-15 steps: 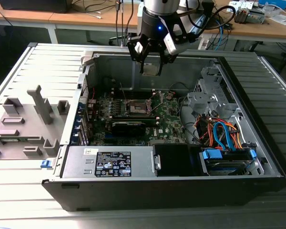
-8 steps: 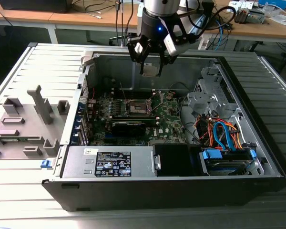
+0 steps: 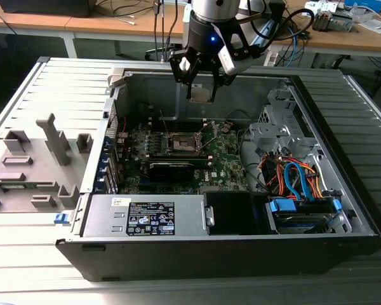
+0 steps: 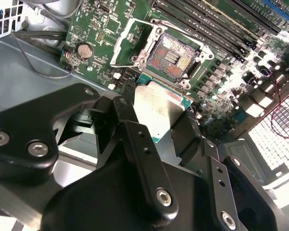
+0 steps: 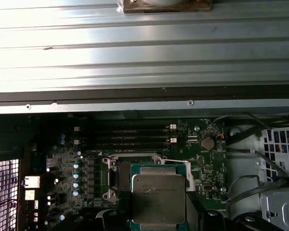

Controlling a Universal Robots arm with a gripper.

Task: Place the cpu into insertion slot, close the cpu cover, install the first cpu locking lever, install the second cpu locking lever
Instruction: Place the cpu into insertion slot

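**The cpu: held clear of the socket**

I see the gripper closed on the cpu, its black fingers clamping the chip by its edges. The chip hangs in the air over the open computer case, apart from the insertion slot.

- **Chip:** a flat square with a brushed silvery lid on a green base. The fine print on the lid is too small to read.
- **Slot:** bare, a dark pin field in a silver surround.
- **The cpu cover:** a thin silver frame, standing swung up beside the slot.
- **Power supply box:** grey, with a white printed label.

An open computer case holds a power supply and coloured cables.
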